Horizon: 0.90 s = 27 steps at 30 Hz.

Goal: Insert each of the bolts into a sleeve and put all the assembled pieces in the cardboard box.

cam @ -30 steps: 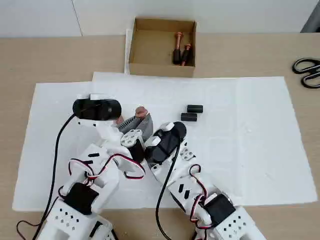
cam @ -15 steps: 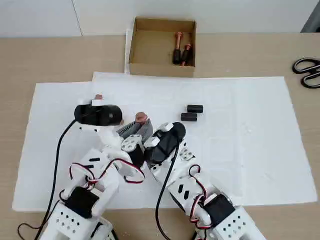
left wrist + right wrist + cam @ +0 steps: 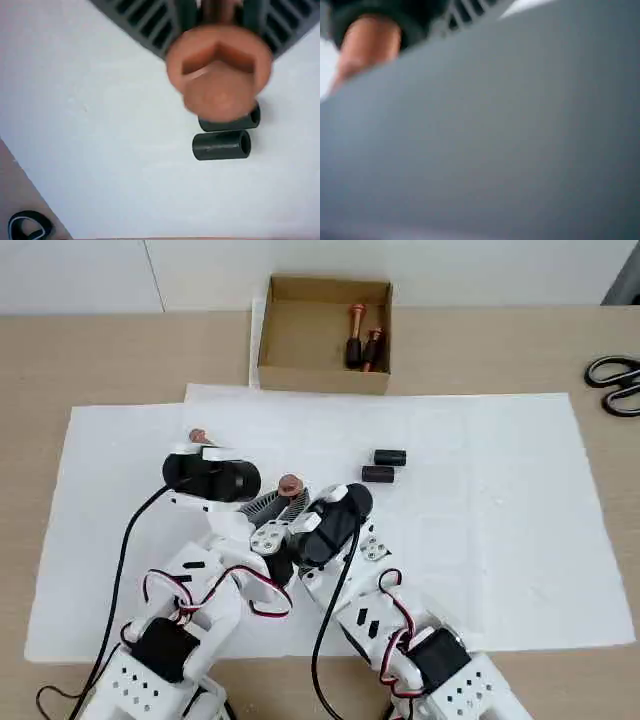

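Left of the left gripper [image 3: 283, 498], past its wrist camera [image 3: 210, 477], a loose bolt [image 3: 198, 436] is seen lying on the white paper sheet [image 3: 500, 540]. Between the gripper's grey ribbed jaws a held bolt [image 3: 218, 75] is pinched by its shank, with the jaws pressed onto it from both sides. It is copper-coloured, with a round flanged head and a hexagonal shape on its face. The head is turned toward the wrist camera, and the shank is largely hidden by the jaws. Just right of the gripper, close against it, the right arm [image 3: 335, 520] is placed, and the gripper's near side is screened by it in the high view. Ahead and to the right of the gripper, near the held bolt but apart from it, two black sleeves [image 3: 221, 145] are laid side by side on the paper. Both are short tubes on their sides. Well ahead of the gripper the cardboard box [image 3: 300, 340] is set, with two assembled pieces [image 3: 355, 335] lying in its right part. Far to the right, scissors [image 3: 615, 380] are seen on the table [image 3: 100, 350].
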### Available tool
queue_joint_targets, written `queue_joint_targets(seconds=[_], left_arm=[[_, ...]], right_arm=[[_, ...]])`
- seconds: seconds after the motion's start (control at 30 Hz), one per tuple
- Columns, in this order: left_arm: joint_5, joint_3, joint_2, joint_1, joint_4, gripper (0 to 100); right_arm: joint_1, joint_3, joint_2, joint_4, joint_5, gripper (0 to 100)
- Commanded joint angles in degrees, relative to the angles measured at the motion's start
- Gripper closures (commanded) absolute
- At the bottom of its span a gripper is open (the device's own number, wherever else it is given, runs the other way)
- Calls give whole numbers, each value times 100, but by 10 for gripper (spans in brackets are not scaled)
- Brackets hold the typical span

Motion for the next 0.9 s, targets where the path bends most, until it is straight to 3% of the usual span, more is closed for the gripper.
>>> queue_joint_targets(seconds=[0.0, 0.87], left_arm=[[-70, 57, -88, 70, 26, 994], [-70, 110, -97, 281, 730, 994]], right_arm=[[4, -35, -84, -145, -62, 994], [4, -26, -84, -145, -62, 994]])
